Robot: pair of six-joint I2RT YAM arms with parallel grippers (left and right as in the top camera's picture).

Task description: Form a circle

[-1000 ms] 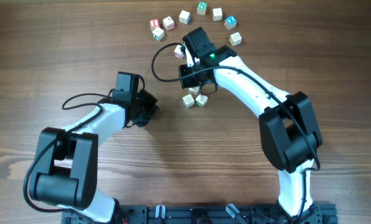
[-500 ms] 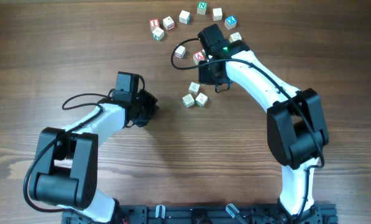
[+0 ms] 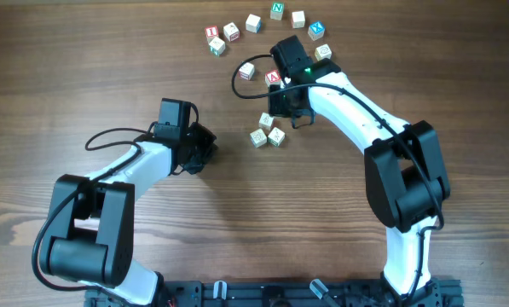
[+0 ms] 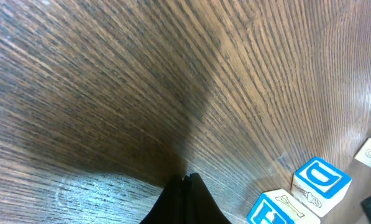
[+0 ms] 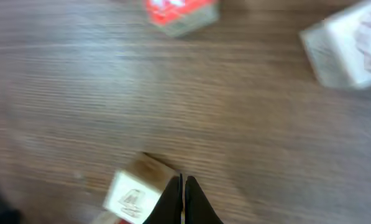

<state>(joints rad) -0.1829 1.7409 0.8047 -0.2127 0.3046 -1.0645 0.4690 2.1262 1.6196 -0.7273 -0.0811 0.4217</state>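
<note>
Overhead: an open arc of lettered cubes (image 3: 276, 10) is seen at the far side of the table (image 3: 83, 68); no closed ring is formed. Three loose cubes (image 3: 276, 136) lie nearer, the right gripper (image 3: 281, 111) just beside them. The left gripper (image 3: 205, 147) is kept well apart.

Left wrist: the left gripper (image 4: 186, 182) is clenched, empty; two blue-lettered cubes (image 4: 320, 179) are seen at lower right.

Right wrist, blurred: the right gripper (image 5: 183, 183) is clenched on nothing, with a pale cube (image 5: 132, 196) just beside its tips.

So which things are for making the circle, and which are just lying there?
For the circle: small pale wooden letter cubes in the top arc; the three loose cubes lower down; the red-lettered cube between.
Just there: the brown wooden table.
</note>
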